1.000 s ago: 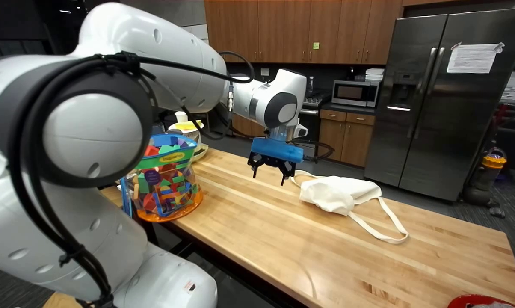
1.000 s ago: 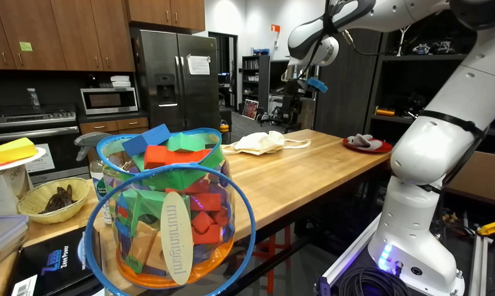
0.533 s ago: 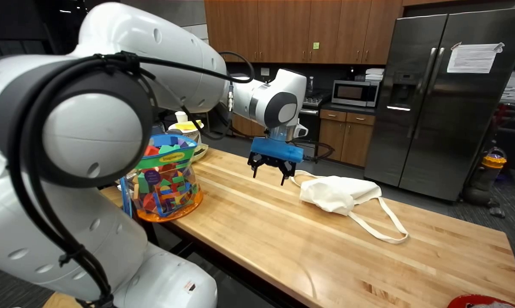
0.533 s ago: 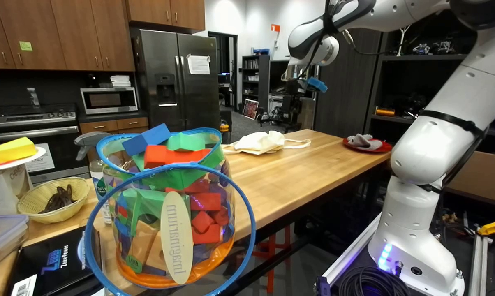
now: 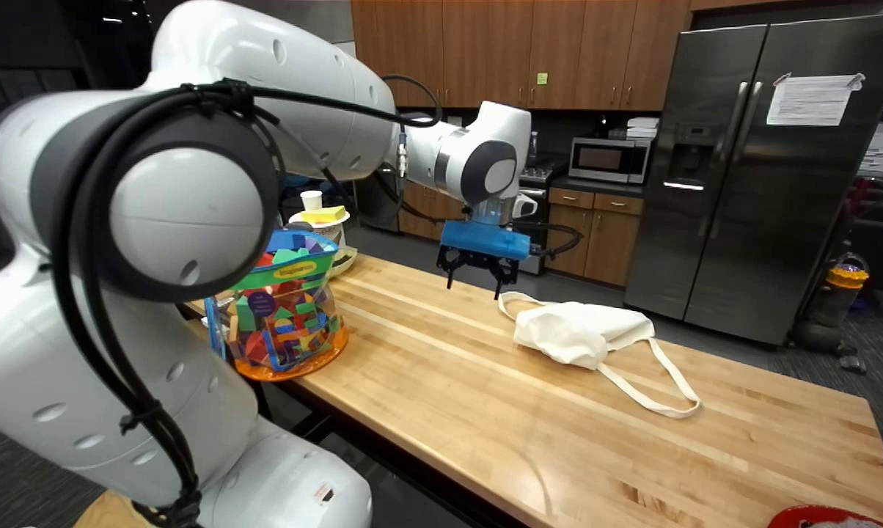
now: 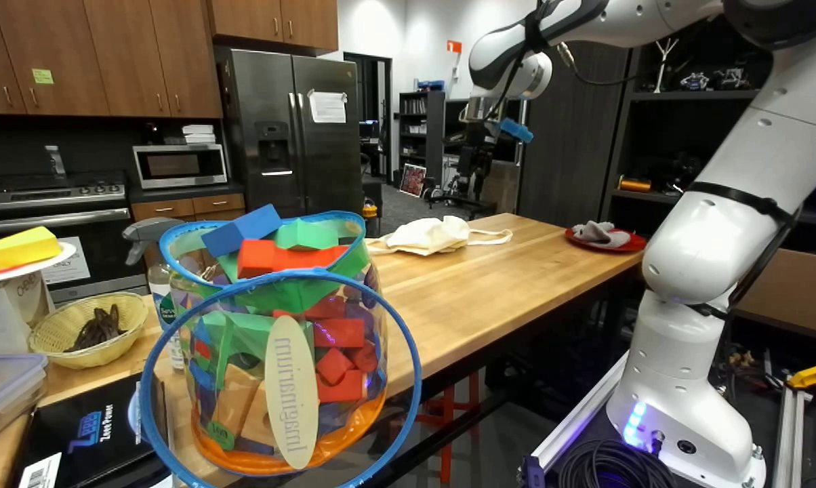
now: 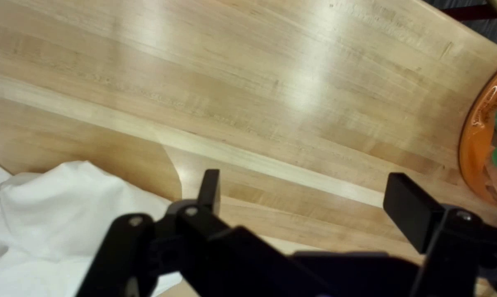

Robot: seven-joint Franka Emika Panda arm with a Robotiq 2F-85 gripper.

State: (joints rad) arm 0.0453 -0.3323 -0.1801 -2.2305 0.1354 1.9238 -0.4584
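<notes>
- White fabric tote bag (image 5: 584, 334) lies slumped on a pale wooden table (image 5: 427, 396), toward its far edge in an exterior view, one strap (image 5: 678, 412) looping out to the right.
- Black and angled downward, the gripper (image 5: 474, 291) hangs in the air above the table, topped by a blue cover (image 5: 485, 240) and carried by a white robot arm (image 6: 696, 251); its fingers (image 7: 411, 210) are spread wide and have hold of nothing.
- From where I stand, the tote bag is the thing nearest the gripper: it lies lower than the fingers, apart from them, and just to their right in an exterior view.
- Seen from the wrist, the tote bag spreads across the near left, partly hidden behind the finger on that side, with table wood showing between the two fingers.
- Left of the gripper, at the table's left end in an exterior view, stands a clear container (image 5: 287, 271) of coloured blocks (image 6: 339, 333) with an orange base (image 5: 327, 356); it also shows at the right of the wrist view.
- Near that container is a wicker basket (image 6: 106, 354); a red plate (image 6: 618, 248) holding a grey cloth (image 6: 601, 234) sits at the far right end in an exterior view.
- Past the table stand a refrigerator (image 5: 749, 183) and a microwave (image 5: 609, 160).
</notes>
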